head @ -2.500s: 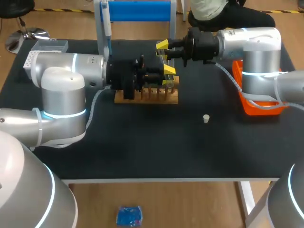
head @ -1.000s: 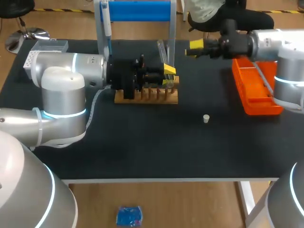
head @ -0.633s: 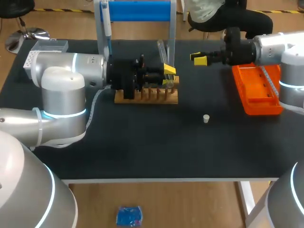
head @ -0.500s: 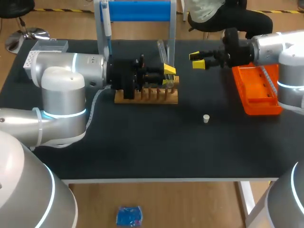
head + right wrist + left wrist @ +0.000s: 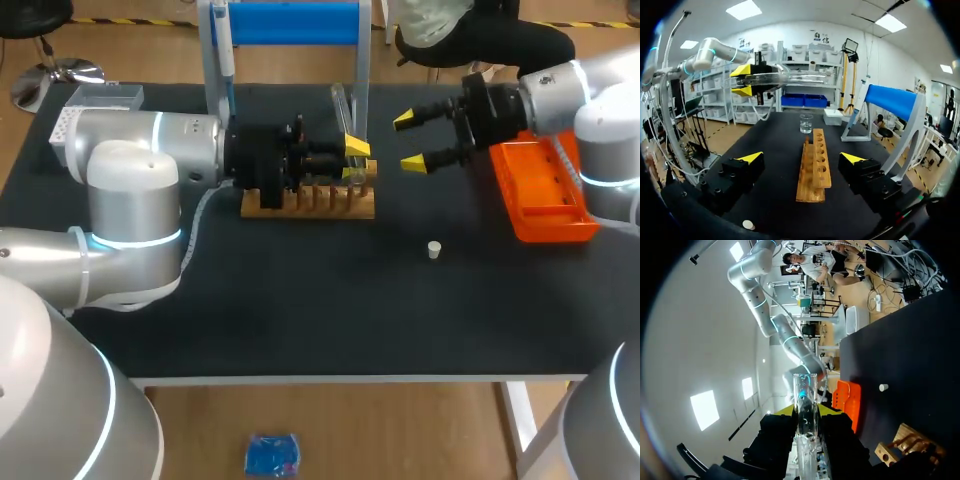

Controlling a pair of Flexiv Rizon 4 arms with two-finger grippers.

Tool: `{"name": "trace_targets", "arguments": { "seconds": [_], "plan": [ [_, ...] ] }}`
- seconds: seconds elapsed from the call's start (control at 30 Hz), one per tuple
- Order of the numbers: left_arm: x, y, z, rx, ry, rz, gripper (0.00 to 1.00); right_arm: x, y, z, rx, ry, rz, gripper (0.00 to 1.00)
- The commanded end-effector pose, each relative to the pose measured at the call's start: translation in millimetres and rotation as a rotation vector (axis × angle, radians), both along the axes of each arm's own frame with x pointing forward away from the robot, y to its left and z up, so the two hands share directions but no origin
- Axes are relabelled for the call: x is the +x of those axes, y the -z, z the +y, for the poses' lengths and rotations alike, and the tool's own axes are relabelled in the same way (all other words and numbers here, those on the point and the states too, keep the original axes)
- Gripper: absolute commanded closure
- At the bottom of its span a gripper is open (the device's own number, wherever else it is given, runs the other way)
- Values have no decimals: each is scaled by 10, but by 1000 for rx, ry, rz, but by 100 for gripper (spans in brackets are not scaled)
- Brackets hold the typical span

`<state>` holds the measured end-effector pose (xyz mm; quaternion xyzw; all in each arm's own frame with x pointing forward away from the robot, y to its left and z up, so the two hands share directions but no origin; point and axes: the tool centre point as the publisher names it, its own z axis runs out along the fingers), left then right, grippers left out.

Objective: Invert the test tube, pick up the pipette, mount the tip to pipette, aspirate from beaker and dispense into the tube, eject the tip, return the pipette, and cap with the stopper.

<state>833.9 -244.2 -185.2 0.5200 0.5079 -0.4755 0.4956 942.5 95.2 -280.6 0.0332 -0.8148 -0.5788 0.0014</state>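
My left gripper (image 5: 354, 160) is shut on a clear test tube (image 5: 343, 108), held roughly level above the wooden rack (image 5: 308, 201). In the left wrist view the tube (image 5: 804, 410) sits between the yellow tips. My right gripper (image 5: 409, 141) hangs open and holds nothing, to the right of the rack and facing it. From the right wrist view the open gripper (image 5: 801, 159) looks along the rack (image 5: 812, 165) toward the beaker (image 5: 806, 123) and the held tube (image 5: 785, 77). A small white stopper (image 5: 434, 249) lies on the mat. The pipette (image 5: 225, 50) hangs on the blue stand (image 5: 290, 24).
An orange tray (image 5: 540, 190) stands at the right side of the table, under my right arm. A white box (image 5: 98, 100) sits at the back left. The black mat's front half holds only the stopper.
My right gripper has swung down and turned toward the rack, its fingers now one above the other in the head view. The left arm and tube have not moved.
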Motion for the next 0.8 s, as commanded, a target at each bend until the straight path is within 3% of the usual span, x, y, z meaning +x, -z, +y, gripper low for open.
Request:
{"name": "trace_targets", "arguments": {
  "seconds": [0.03,0.17,0.27,0.8],
  "plan": [
    [5,-2,-11,0,-1,-1,100,-2,-33,-47,-11,-1,15,0],
    [5,-2,-11,0,-1,-1,100,3,-24,-74,-1,6,84,0],
    [5,-2,-11,0,-1,-1,100,0,0,-89,-1,5,80,0],
    [5,-2,-11,0,-1,-1,100,-14,192,-50,-43,-28,-21,0]
  ]
}}
